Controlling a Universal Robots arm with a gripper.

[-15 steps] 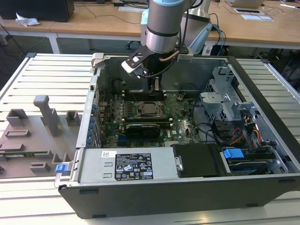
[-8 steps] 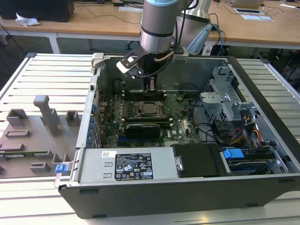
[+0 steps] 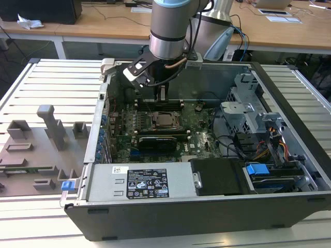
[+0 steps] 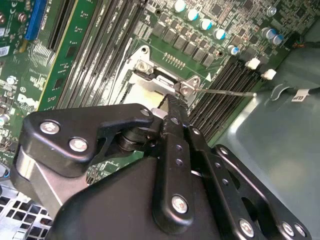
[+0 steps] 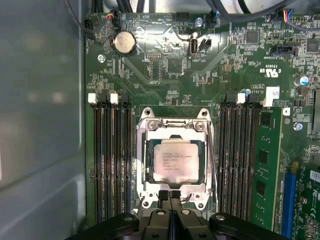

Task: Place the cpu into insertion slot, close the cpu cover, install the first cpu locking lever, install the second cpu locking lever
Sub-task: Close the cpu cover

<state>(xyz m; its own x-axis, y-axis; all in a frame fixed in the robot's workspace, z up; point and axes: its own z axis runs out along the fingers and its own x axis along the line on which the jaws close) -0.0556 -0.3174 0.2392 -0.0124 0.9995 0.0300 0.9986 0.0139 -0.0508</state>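
An open computer case [image 3: 181,219] lies on its side on a slatted metal table [image 3: 51,82], with wooden desks [image 3: 103,23] behind it. In the exterior view, grey plastic fixtures [image 3: 51,129] sit on the table at 9 o'clock from the case. The power supply [image 3: 139,183] lies at 6 o'clock from the motherboard [image 3: 201,132] and the drive cage [image 3: 248,113] at 3 o'clock.

The arm [image 3: 168,31] runs out of the exterior view at 12 o'clock. In the second wrist view the gripper's [image 4: 175,102] black linkage hides most of the socket. A thin locking lever [image 4: 225,92] reaches out from the socket over the memory slots [image 4: 220,85]; I cannot tell whether it is latched.

The cpu [image 5: 175,161] sits in the insertion slot [image 3: 178,123], flat, with its metal top facing up. It is nearly square, and its slightly longer side runs at right angles to the memory slots [image 5: 112,160] on either side. The cpu cover [image 5: 141,160] lies down flat, framing the chip.

In the exterior view the gripper [image 3: 161,94] hangs at 12 o'clock from the cpu [image 3: 166,121]. In the first wrist view its fingers [image 5: 162,196] are pressed together at the socket's edge, and nothing shows between them.
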